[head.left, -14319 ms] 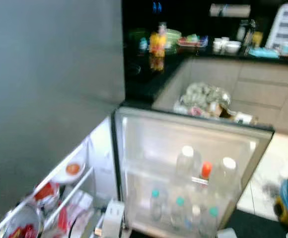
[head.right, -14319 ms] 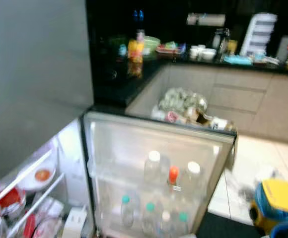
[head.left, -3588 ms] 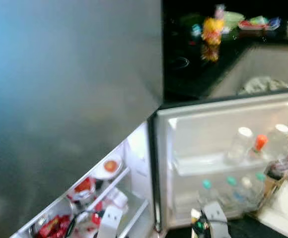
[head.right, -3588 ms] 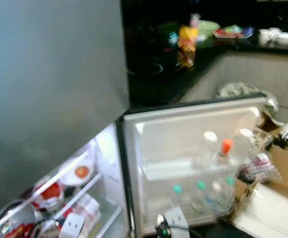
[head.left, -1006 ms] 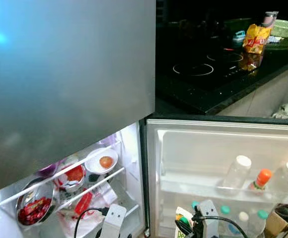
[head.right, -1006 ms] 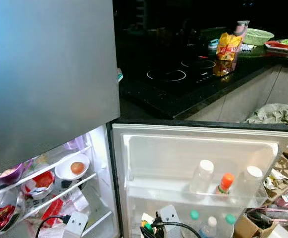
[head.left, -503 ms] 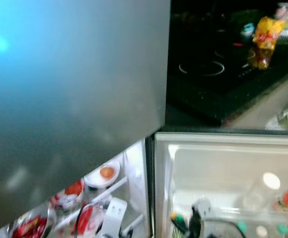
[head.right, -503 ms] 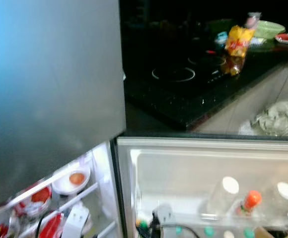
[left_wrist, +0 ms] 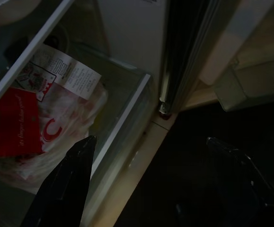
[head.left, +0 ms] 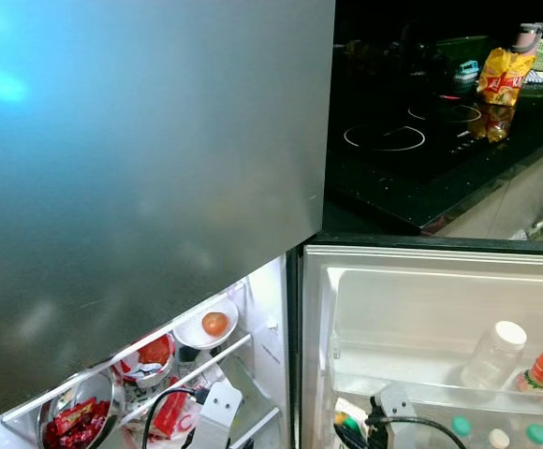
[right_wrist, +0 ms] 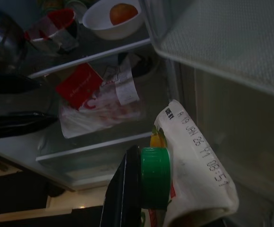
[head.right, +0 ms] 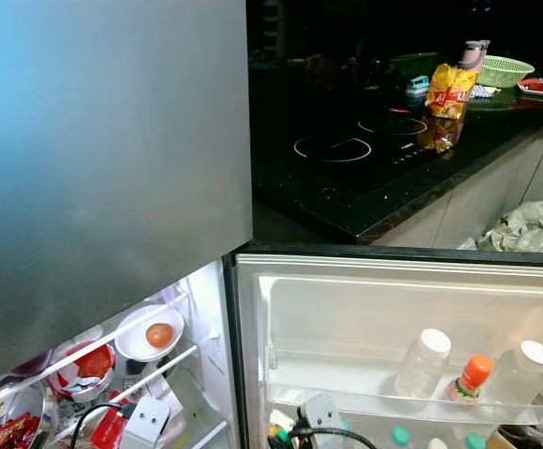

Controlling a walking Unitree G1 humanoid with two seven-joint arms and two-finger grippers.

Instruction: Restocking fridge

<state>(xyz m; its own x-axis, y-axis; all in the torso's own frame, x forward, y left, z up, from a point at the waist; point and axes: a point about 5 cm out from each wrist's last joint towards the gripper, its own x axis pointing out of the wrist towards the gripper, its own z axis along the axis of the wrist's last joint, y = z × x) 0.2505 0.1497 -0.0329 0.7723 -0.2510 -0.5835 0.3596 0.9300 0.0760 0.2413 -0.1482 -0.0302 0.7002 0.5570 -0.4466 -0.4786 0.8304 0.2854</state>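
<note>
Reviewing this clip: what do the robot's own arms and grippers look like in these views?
The left gripper has two long, tapered black fingers, glossy and dim in the shade. One black finger of the right gripper is flat and blade-like. In the eye views, pale grey boxy wrist housings carry looping black cables.

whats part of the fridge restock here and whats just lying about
Job:
right gripper shut on the green-capped carton
left gripper, open
open fridge door
fridge shelf

Lying about:
yellow snack bag
green basket
cooktop
</note>
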